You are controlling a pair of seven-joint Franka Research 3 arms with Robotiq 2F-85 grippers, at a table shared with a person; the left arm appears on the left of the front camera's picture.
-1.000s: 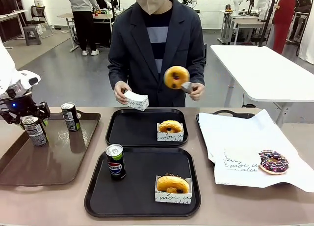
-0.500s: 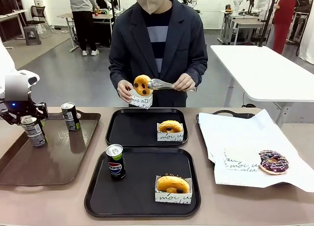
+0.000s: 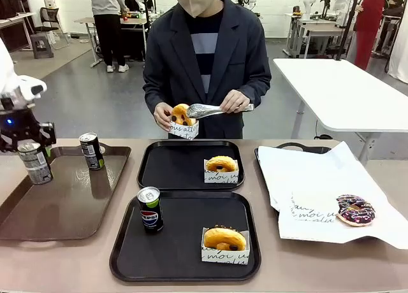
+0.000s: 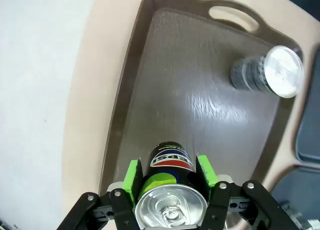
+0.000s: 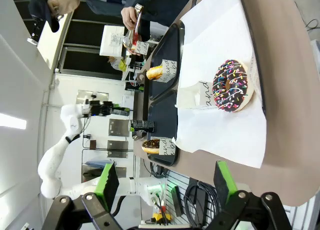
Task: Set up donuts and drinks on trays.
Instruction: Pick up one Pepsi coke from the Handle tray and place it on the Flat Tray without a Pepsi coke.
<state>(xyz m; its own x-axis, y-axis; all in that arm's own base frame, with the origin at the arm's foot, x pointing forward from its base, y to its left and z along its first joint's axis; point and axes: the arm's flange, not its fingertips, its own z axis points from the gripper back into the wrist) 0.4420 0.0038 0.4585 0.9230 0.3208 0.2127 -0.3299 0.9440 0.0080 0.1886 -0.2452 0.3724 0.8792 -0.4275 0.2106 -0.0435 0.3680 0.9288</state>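
Front: left claw (image 3: 30, 154) pinches a silver-topped dark can (image 3: 36, 165); a second can (image 3: 91, 151) stands beside it on the brown tray (image 3: 64, 210). Left wrist: the held can's Pepsi print sits between green pads (image 4: 132, 180). Right wrist: right claw (image 5: 166, 185) spread and empty, chocolate donut (image 5: 231, 85) ahead on white paper (image 5: 220, 135)

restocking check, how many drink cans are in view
3: first can gripped in the left hand over the brown tray, second can standing on that tray, third can on the near black tray.

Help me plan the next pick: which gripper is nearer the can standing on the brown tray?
Left. The left gripper, holding a Pepsi can, hangs over the brown tray near the standing can. The right gripper is beyond the opposite end of the table.
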